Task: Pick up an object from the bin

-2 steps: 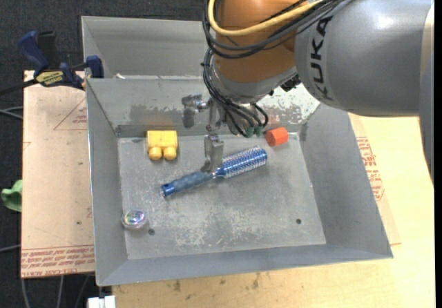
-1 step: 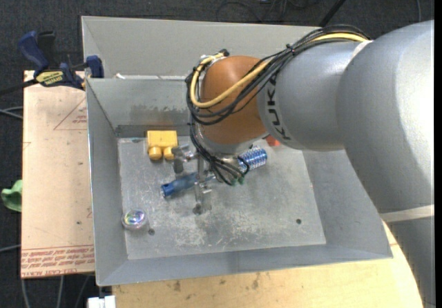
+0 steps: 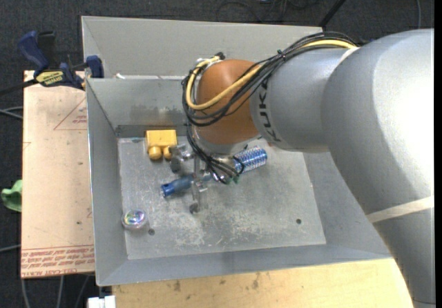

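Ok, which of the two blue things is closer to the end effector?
The smooth dark-blue piece, just left of the end effector. The other, a ribbed shiny blue cylinder, lies further off to the right.

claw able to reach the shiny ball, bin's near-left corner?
Probably yes. The ball lies alone on the bare bin floor, with nothing between it and the claw, which is beside the blue piece. The walls close by may cramp it.
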`<state>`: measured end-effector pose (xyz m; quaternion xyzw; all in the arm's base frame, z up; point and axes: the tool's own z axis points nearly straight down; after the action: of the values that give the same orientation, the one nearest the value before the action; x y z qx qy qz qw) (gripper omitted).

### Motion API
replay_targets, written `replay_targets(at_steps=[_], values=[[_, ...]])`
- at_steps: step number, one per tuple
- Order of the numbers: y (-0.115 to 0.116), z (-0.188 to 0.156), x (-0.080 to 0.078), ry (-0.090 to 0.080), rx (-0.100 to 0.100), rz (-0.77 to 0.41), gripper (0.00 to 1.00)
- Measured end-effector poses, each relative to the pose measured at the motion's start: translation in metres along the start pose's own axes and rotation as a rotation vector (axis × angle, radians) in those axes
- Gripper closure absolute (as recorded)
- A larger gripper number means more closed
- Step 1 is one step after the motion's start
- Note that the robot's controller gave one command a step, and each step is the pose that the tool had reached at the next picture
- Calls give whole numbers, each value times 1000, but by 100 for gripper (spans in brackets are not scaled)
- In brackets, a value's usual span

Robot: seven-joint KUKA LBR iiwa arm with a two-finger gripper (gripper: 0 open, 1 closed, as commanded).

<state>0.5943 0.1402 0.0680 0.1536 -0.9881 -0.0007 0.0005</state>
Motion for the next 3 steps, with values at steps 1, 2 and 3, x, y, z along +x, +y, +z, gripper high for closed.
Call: replay_targets(at_steps=[1, 2, 3], values=[[0, -3, -1, -3, 0, 1, 100], [0, -2, -1, -3, 0, 1, 0], [-1, -3, -1, -3, 0, 1, 100]])
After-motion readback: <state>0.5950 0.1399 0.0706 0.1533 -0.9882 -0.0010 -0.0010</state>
